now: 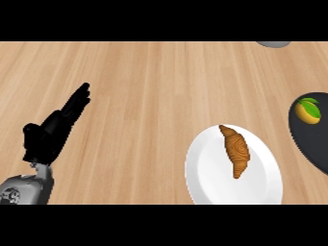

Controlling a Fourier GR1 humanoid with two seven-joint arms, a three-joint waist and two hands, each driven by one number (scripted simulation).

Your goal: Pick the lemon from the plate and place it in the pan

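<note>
A yellow lemon (309, 111) with a green leaf lies in the black pan (322, 139) at the right edge of the head view. The white plate (209, 178) sits lower, right of centre, and holds a brown croissant (235, 150). My left hand (53, 129) stands at the lower left, far from both, its fingers straight and pointing up and to the right, holding nothing. My right hand does not show.
A grey object (273, 43) pokes in at the top edge, right of centre. Light wooden counter (145, 96) spreads between my left hand and the plate.
</note>
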